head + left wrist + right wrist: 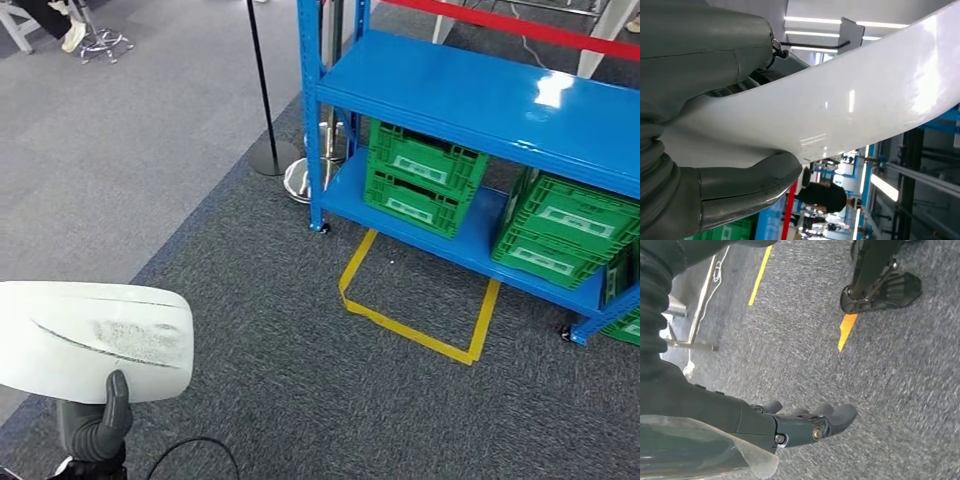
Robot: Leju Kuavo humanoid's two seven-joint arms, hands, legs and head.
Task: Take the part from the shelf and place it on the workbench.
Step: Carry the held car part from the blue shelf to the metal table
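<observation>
Head view / step: the left hand [96,425] is gripping the long white glossy curved plastic part [90,340] from below, at the lower left of the frame. Judging by this, the part is already off the tall blue steel shelf [483,100], so the carry to the workbench is in hand; no workbench is in sight.
Head view / next move: judged, it is calling for turning away from the shelf and walking, keeping the part level.
Head view / surroundings: green ribbed plastic crates [423,175] are sitting on the shelf's bottom board, one pair near its left end; a yellow tape outline [419,330] is lying on the dark grey carpet floor [302,380] just in front of the shelf.
Head view / texture: the part is smooth, with a rounded end, a dark scratch line and a scuffed grey patch.
Left wrist view / grip: grey thumb and fingers [753,180] are clamping the part [851,105] on both faces; its surface is shiny, reflecting lights.
Right wrist view / hand: the right hand [802,422] is hanging over the carpet [791,340], dark fingers extended and apart, holding nothing.
</observation>
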